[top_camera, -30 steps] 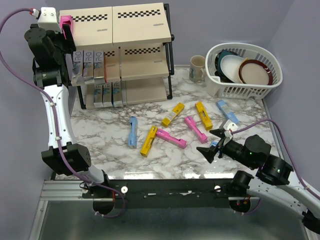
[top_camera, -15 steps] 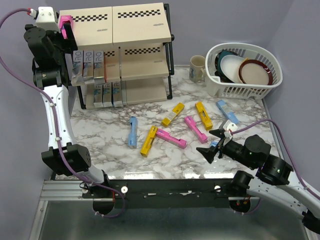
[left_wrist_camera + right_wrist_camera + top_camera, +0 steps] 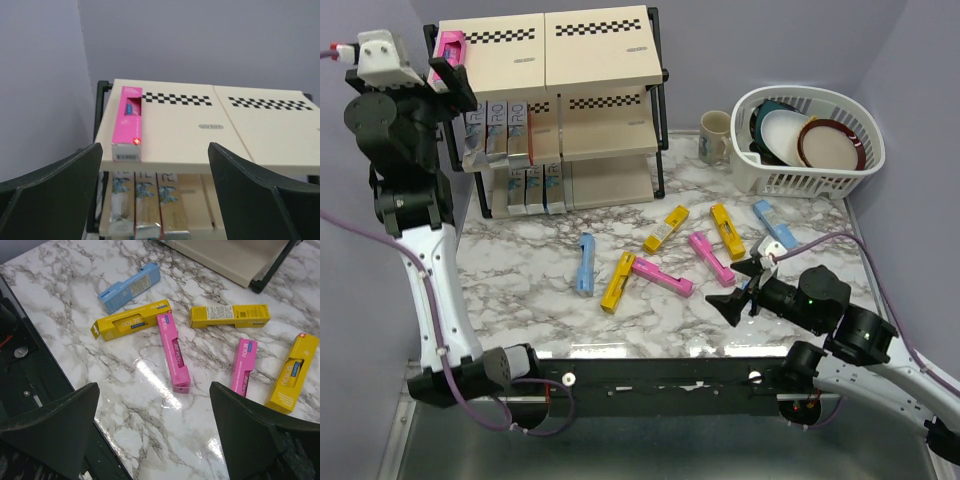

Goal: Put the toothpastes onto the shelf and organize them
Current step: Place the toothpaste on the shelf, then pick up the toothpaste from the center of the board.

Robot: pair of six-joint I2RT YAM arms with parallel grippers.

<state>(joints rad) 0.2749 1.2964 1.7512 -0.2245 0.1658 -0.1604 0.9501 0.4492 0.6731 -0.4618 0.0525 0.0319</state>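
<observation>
Pink carton flat on the shelf's top board, at its left front corner. Left gripper just in front of it, fingers spread wide, grasping nothing, clear of the carton. Silver cartons flat at the middle tier's left end, blue-printed cartons flat on the bottom tier. Loose on the marble table: light blue carton, yellow carton, then scattered cartons in pink, yellow and blue. Right gripper well above the table's near right, agape, empty. Mug and white basket at back right.
</observation>
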